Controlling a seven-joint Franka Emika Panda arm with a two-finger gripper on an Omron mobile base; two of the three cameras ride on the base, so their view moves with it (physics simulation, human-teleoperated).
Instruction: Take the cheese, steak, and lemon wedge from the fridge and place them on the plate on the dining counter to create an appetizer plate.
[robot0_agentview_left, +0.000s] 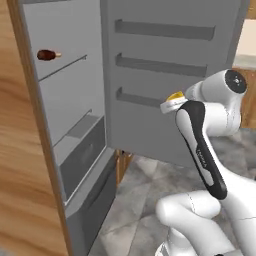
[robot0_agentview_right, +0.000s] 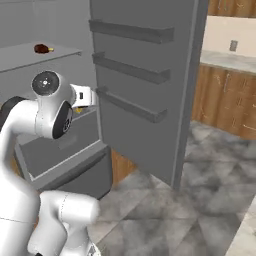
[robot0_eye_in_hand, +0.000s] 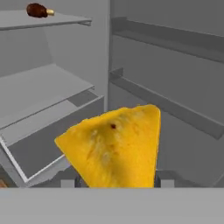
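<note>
The fridge (robot0_agentview_left: 75, 115) stands open, its door (robot0_agentview_right: 145, 85) swung wide with three grey racks across its inner face. The gripper (robot0_eye_in_hand: 117, 181) is pinching the cheese (robot0_eye_in_hand: 114, 146): in the hand view the yellow-orange wedge sits directly above the finger tips and hides most of them, its broad edge uppermost and its point down toward the fingers. In the left base view a sliver of the cheese (robot0_agentview_left: 175, 95) shows at the hand, in front of the lowest door rack, and the hand is outside the fridge body, between the shelves and the open door.

The steak (robot0_agentview_left: 46, 55) lies on the upper shelf (robot0_eye_in_hand: 43, 19) back from its front edge, a dark reddish-brown lump; a small yellowish bit touches its side, too small to tell whether it is the lemon wedge. The same lump shows in the right base view (robot0_agentview_right: 41, 48) and in the hand view (robot0_eye_in_hand: 37, 10). Below, the middle shelf (robot0_eye_in_hand: 39, 89) is bare, and beneath it the grey drawer (robot0_eye_in_hand: 52, 144) stands partly pulled out
</note>
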